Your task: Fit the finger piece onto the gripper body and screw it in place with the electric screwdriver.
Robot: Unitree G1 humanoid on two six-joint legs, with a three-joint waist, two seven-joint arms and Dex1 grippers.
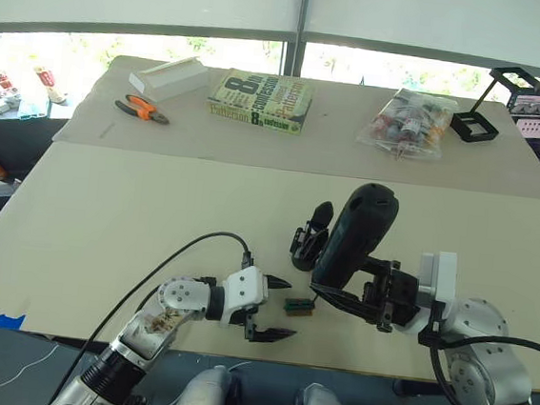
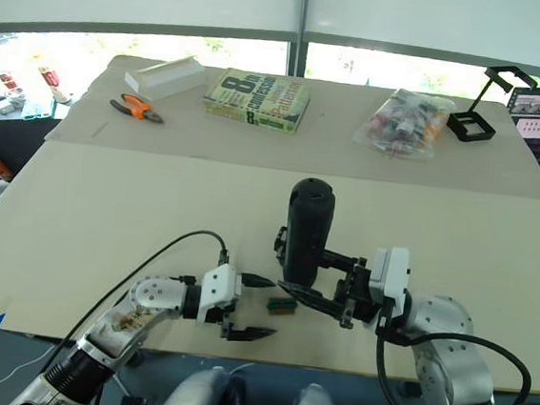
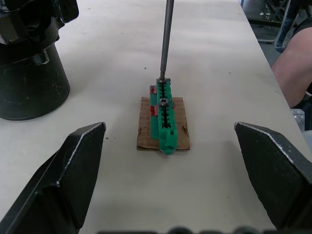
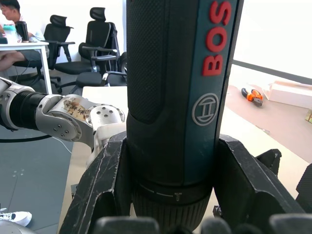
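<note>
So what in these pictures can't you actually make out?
- The gripper body: partly hidden behind the electric screwdriver in both eye views.
- The bit's tip sits on the green block; whether it is seated in a screw is too small to tell.
- Bag contents: too small.

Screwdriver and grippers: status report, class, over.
Right gripper shut on screwdriver, bit down on green block. Left gripper open, flanking block. Gripper body behind.

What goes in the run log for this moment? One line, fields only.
right gripper: shut on electric screwdriver, upright | bit: on green block | left gripper: open beside block | gripper body: untouched
</note>
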